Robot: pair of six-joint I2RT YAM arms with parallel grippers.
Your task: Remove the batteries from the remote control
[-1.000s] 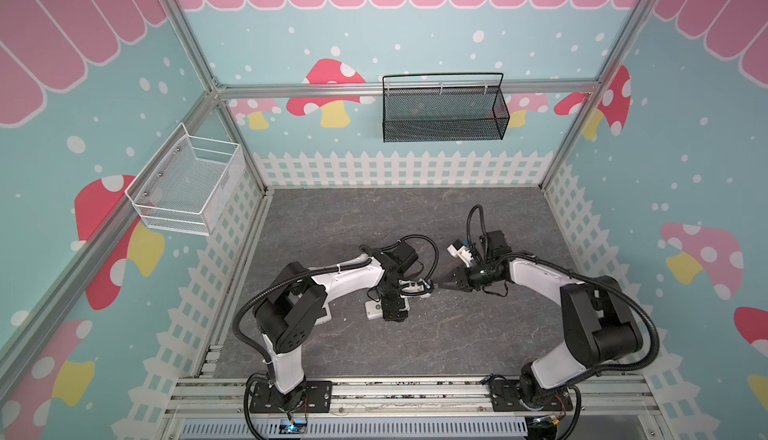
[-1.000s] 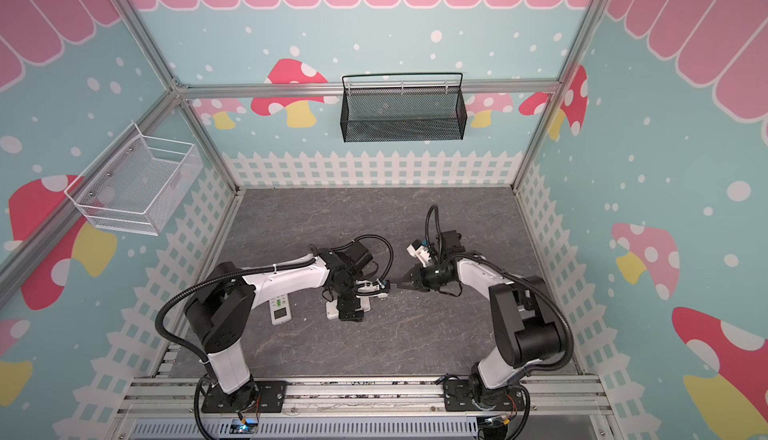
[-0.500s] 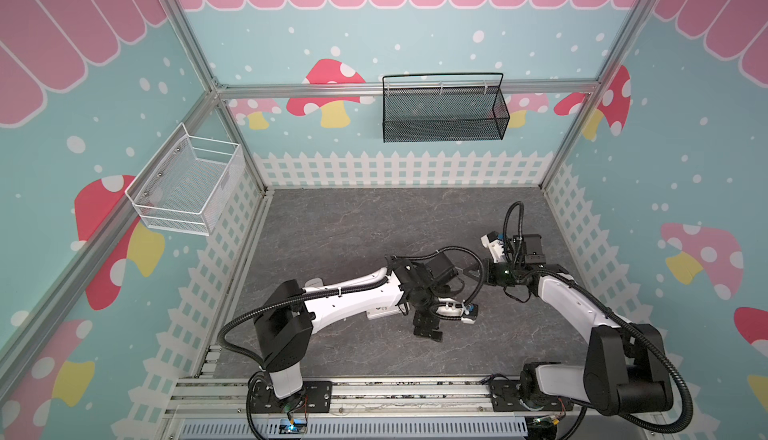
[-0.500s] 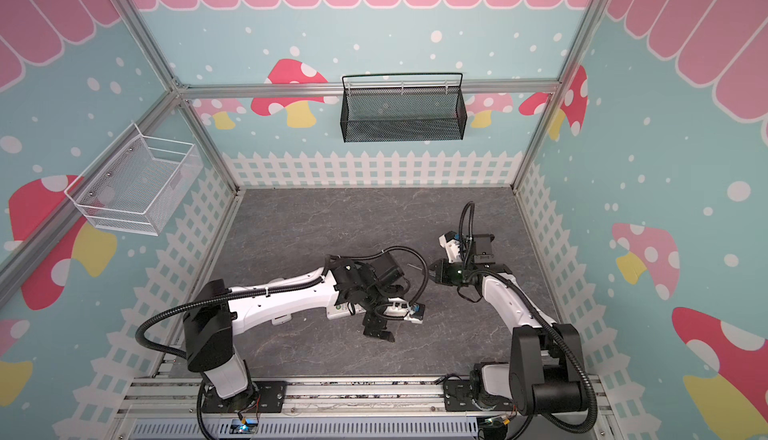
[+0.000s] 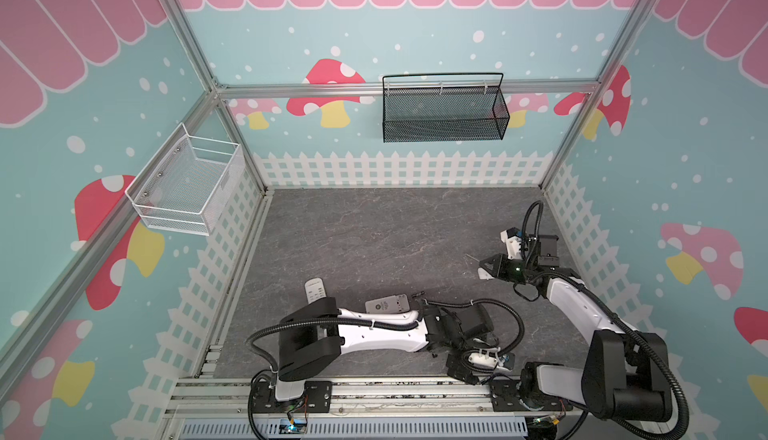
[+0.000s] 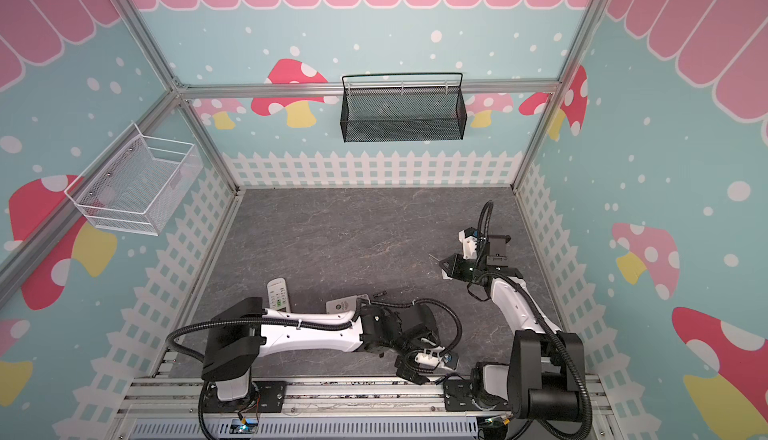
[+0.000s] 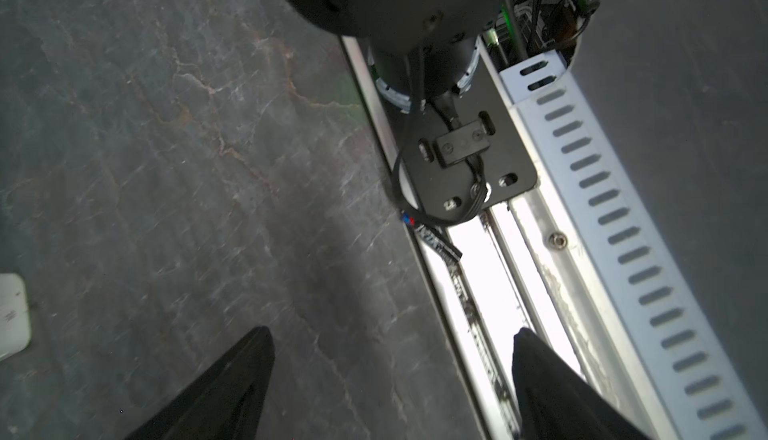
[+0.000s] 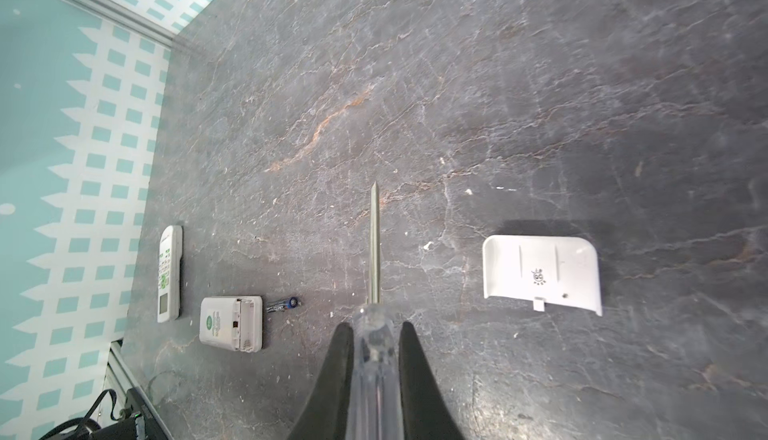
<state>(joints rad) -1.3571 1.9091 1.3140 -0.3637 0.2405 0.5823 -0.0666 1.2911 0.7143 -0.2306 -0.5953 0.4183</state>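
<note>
Two white remotes lie on the grey floor: a slim one [image 5: 316, 290] [image 8: 169, 271] and a squarish one [image 5: 388, 304] [image 8: 230, 323] whose battery bay is uncovered. A dark battery lies on the floor just beside the squarish remote. My right gripper [image 8: 376, 325] [image 5: 484, 269] is shut on a clear-handled screwdriver [image 8: 375, 246] and hovers at the right, well away from the remotes. My left gripper [image 7: 392, 334] [image 5: 478, 365] is open and holds nothing, at the front edge of the floor.
A white battery cover [image 8: 540, 271] lies on the floor under the right gripper. The metal front rail [image 7: 552, 276] and the right arm's base [image 5: 552, 384] are close to the left gripper. A white piece [image 7: 12, 313] shows at the picture's edge in the left wrist view.
Both grippers have left the squarish remote. The left arm swung to the front edge, towards the right arm's base. The right gripper drew back to the right with the screwdriver.
</note>
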